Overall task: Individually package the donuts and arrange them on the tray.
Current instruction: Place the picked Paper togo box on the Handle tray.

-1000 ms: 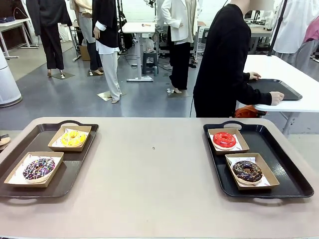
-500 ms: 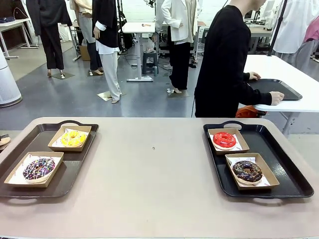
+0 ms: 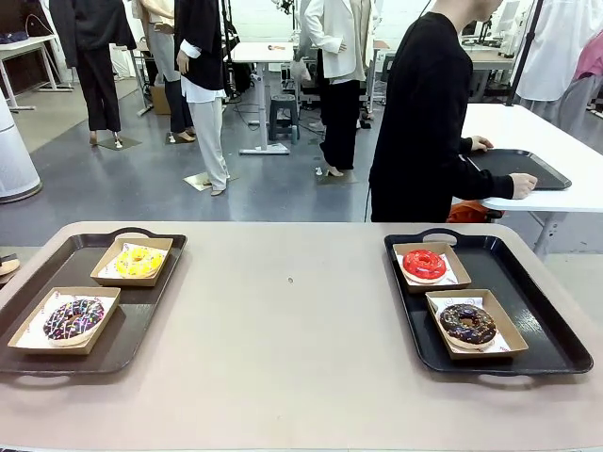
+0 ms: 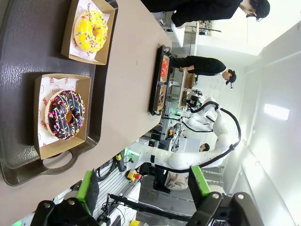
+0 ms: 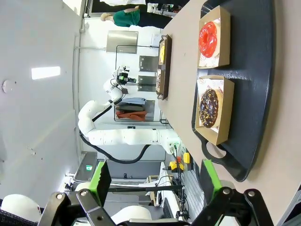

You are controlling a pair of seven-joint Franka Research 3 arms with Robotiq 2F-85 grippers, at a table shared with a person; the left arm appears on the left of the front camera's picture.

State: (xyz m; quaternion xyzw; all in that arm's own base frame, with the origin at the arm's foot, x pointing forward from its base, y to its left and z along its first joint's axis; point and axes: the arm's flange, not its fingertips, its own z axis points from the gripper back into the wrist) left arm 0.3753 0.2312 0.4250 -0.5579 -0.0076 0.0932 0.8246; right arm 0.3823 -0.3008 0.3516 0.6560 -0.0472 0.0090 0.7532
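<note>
Four donuts each lie in an open cardboard box. On the left tray (image 3: 141, 315) sit the yellow donut (image 3: 138, 261) and the dark sprinkled donut (image 3: 73, 318). The right tray (image 3: 542, 325) holds the red donut (image 3: 424, 265) and the chocolate donut (image 3: 467, 324). My left gripper (image 4: 143, 183) hangs open, high and clear of the left tray (image 4: 28, 47), with the yellow donut (image 4: 91, 30) and the sprinkled donut (image 4: 66, 114) beyond its fingers. My right gripper (image 5: 155, 181) is open too, well back from the red donut (image 5: 208, 39) and the chocolate donut (image 5: 209, 108) on their tray (image 5: 256, 70).
A wide bare stretch of beige table (image 3: 283, 320) lies between the two trays. A person in black (image 3: 424, 122) stands beyond the far edge, facing another table with both hands on a dark tray (image 3: 523, 168) there. Clothed mannequins stand farther back.
The person in black has shifted slightly to the right. Donuts, boxes and trays have not moved.
</note>
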